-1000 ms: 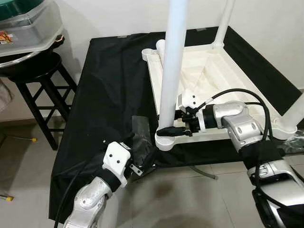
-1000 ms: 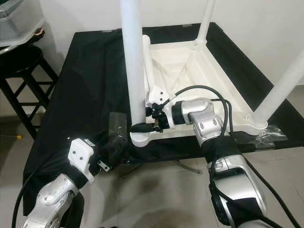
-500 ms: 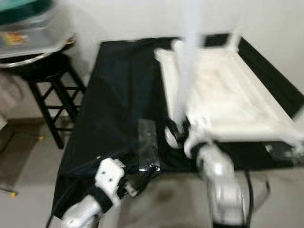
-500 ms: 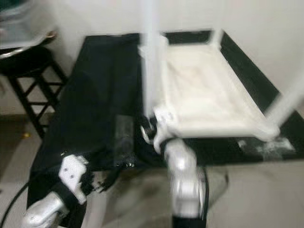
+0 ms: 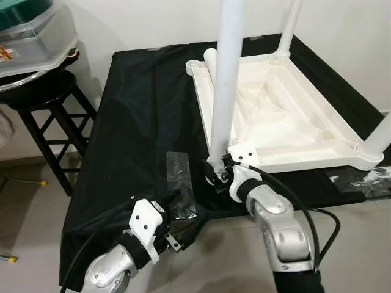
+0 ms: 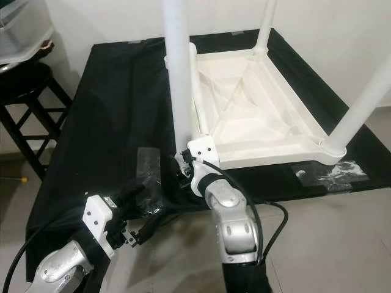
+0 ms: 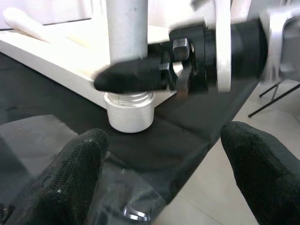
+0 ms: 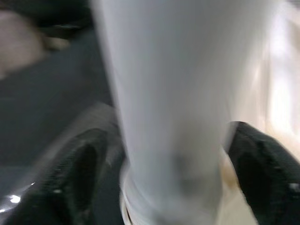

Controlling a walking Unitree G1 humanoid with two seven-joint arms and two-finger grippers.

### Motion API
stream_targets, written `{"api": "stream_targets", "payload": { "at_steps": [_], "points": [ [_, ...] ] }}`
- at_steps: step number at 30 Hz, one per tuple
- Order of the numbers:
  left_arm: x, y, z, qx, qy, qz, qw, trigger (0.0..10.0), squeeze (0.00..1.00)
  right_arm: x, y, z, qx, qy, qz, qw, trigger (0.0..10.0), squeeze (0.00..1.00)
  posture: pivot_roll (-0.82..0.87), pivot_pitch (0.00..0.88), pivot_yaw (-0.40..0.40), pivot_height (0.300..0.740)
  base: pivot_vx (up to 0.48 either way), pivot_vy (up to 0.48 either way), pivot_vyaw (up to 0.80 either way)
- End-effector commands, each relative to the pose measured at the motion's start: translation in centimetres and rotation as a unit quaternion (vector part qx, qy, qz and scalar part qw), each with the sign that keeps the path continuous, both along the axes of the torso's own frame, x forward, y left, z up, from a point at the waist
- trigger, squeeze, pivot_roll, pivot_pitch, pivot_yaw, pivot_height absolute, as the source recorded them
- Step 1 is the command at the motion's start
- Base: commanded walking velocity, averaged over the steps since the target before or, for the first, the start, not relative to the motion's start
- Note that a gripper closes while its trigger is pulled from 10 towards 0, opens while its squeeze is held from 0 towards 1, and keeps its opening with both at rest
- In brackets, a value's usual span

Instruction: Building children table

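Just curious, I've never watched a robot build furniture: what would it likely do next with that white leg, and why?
Probably keep twisting the leg home: the right gripper clasps its base at the upturned tabletop's near corner socket.

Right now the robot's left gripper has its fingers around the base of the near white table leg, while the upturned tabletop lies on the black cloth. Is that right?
Not quite: the right gripper has its fingers around the near white table leg, as the left eye view shows. The left gripper hangs open below. The upturned tabletop does lie on the black cloth.

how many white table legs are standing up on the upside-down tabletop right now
3. One near leg at the front left corner, with the right gripper at its base; one far leg at the back right corner; one right leg at the front right corner. A fourth lies loose by the back left corner.
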State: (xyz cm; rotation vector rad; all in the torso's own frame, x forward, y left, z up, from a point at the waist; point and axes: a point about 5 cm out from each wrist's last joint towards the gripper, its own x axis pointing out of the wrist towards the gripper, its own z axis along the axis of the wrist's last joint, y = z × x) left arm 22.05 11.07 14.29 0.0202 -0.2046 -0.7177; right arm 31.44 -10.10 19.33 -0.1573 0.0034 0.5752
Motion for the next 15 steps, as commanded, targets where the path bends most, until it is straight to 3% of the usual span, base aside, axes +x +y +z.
{"api": "stream_targets", "payload": {
  "at_steps": [1, 2, 8, 15],
  "points": [
    [0.0, 0.2, -0.5, 0.0, 0.016, -0.006, 1.0, 10.0, 0.0, 0.4, 0.3, 1.8, 0.004, -0.034, 0.093, 0.995, 10.0, 0.08, 0.01, 0.183, 0.057, 0.74, 0.0, 0.0, 0.0],
    [0.1, 0.1, -0.4, -0.003, 0.015, -0.01, 1.0, 10.0, 0.0, 0.8, -0.1, 2.5, -0.008, -0.048, 0.12, 0.992, 10.0, 0.0, 0.01, 0.185, 0.057, 0.74, 0.0, 0.0, 0.0],
    [0.3, 0.2, -0.4, -0.003, 0.013, -0.007, 1.0, 10.0, 0.0, 3.5, -1.6, 5.4, -0.057, -0.076, 0.205, 0.974, 10.0, 0.0, 0.04, 0.189, 0.036, 0.74, 0.0, 0.0, 0.0],
    [0.1, 0.4, -0.4, -0.009, 0.013, 0.009, 1.0, 10.0, 0.0, 4.0, -1.8, 6.2, -0.072, -0.061, 0.273, 0.957, 10.0, 0.0, 0.04, 0.193, 0.026, 0.74, 0.0, 0.0, 0.0]
  ]
}}
